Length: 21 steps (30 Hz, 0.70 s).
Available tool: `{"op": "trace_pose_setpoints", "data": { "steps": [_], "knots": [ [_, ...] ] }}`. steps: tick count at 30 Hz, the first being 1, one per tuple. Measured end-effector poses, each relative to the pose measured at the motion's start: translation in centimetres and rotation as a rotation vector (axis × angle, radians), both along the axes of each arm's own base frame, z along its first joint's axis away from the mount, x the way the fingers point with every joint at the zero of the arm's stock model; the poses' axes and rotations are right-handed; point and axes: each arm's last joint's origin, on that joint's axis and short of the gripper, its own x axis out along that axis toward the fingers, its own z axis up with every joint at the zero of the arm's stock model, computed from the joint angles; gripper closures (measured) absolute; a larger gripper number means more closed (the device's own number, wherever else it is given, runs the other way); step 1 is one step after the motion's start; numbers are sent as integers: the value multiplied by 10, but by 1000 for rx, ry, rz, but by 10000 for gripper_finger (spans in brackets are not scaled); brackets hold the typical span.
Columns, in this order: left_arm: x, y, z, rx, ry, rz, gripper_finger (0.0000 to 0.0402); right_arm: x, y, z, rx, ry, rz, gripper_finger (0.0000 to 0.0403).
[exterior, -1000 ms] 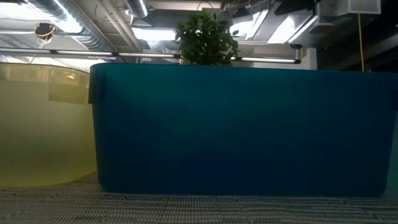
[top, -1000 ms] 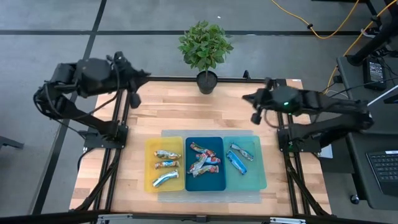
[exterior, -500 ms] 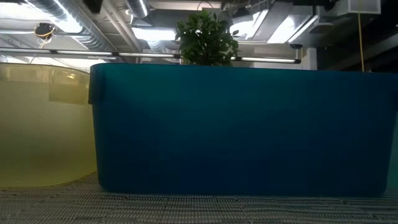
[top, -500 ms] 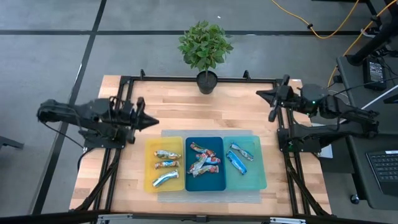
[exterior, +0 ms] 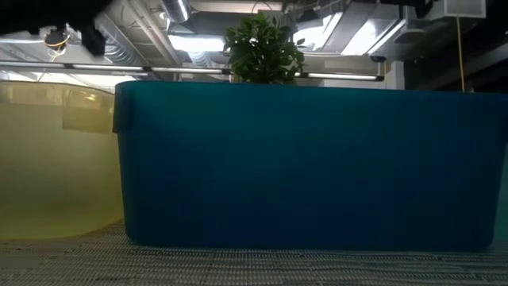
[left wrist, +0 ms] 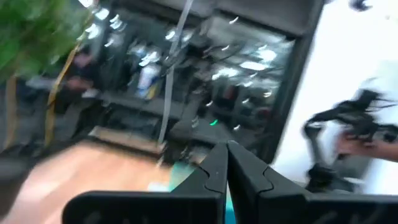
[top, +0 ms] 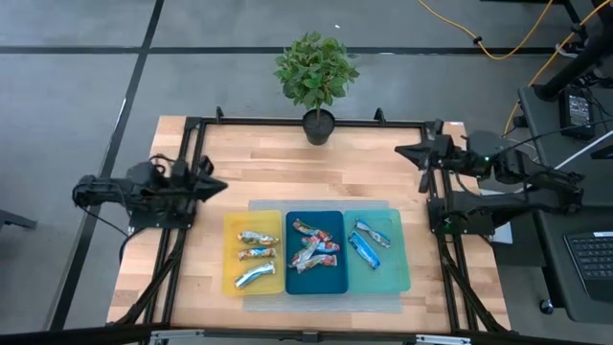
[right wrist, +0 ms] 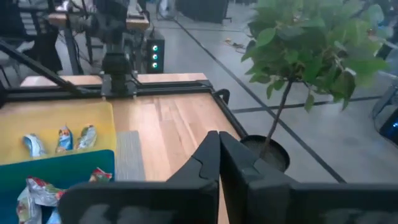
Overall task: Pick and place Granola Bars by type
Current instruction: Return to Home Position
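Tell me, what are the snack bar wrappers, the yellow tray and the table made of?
The granola bar wrappers look like thin foil-lined plastic: shiny and crinkly. The yellow tray seems smooth plastic; light shows through its wall in the low view. The table looks like pale wood, with plank lines.

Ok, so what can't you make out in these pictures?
High view: the granola bars are too small to read their wrappers.
Low view: the wall of the dark blue tray fills the picture, hiding all bars.
Left wrist view: blurred throughout, and the shut left gripper covers part of it.
Right wrist view: the shut right gripper and the edge cut off the dark blue tray; the teal tray does not show.
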Motion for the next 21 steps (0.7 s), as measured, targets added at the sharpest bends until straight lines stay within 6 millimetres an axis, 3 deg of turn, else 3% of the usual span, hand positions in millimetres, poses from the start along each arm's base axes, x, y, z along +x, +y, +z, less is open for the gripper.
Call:
{"op": "trace_pose_setpoints", "data": {
  "steps": [3, 8, 14, 21],
  "knots": [
    [4, 1, -19, -30, 61, 21, 399, -10, 1, -13, 32, -34, -11, 394],
    [10, 0, -37, -62, -9, 13, 400, -27, 3, -50, 124, -128, -24, 398],
    [15, 0, -54, -136, 52, 3, 401, -34, 5, -93, 197, -283, 0, 398],
    [16, 6, -65, -60, 166, 207, 400, -34, 5, -143, 204, -353, 9, 398]
  ]
}}
